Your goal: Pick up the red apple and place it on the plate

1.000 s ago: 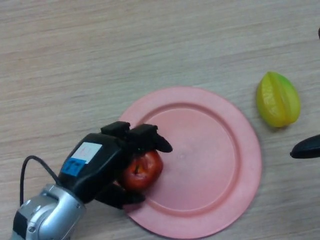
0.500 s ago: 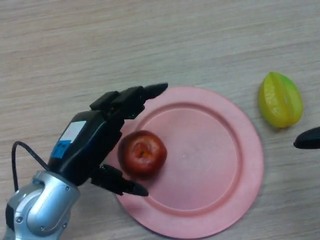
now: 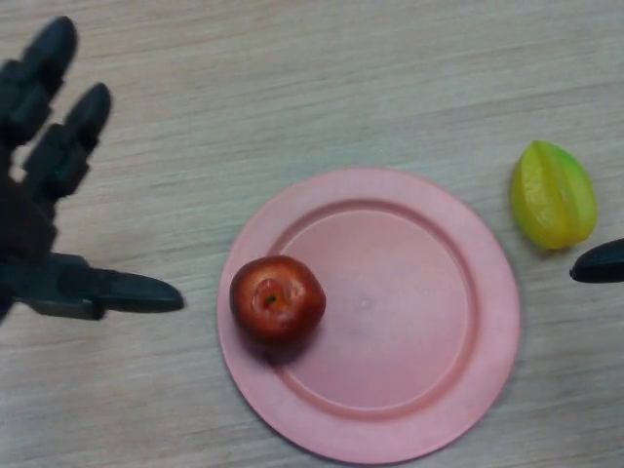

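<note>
The red apple (image 3: pixel 277 298) sits upright on the left part of the pink plate (image 3: pixel 409 322), stem dimple up. My left hand (image 3: pixel 39 224) is open at the view's left edge, fingers spread and straight, well clear of the apple and raised toward the camera. Its thumb (image 3: pixel 127 291) points toward the apple with a gap between them. Only a black fingertip of my right hand (image 3: pixel 597 263) shows at the right edge, beside the plate's rim.
A yellow-green starfruit (image 3: pixel 553 193) lies on the wooden table to the right of the plate, just above the right hand's tip.
My left hand opened and let go of the apple, then drew back to the left and up. The apple stays on the plate's left part.
</note>
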You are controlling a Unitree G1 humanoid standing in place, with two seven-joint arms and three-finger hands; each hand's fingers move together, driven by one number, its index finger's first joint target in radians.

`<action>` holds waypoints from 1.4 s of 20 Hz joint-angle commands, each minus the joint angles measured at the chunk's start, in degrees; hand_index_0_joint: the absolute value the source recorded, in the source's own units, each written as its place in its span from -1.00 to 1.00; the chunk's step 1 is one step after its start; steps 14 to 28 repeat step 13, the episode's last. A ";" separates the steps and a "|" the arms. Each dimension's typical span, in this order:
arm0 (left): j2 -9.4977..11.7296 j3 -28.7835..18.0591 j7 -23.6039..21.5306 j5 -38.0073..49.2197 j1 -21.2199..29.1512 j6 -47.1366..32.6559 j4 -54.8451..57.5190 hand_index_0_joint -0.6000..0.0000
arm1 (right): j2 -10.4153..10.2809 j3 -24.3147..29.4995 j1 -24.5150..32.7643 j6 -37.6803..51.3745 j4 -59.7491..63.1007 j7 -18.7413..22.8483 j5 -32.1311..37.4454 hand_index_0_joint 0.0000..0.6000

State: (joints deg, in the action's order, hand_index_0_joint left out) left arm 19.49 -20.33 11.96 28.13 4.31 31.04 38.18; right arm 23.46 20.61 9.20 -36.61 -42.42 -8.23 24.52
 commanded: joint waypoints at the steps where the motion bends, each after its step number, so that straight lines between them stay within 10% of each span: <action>1: 3.78 -4.75 -1.48 3.62 2.12 -3.65 3.67 1.00 | 2.85 3.60 1.93 6.81 -4.08 0.82 3.18 -1.00; 28: 5.84 -6.98 -0.17 4.47 1.76 -2.63 5.26 1.00 | 1.00 1.09 0.78 5.42 -7.76 2.87 4.83 -1.00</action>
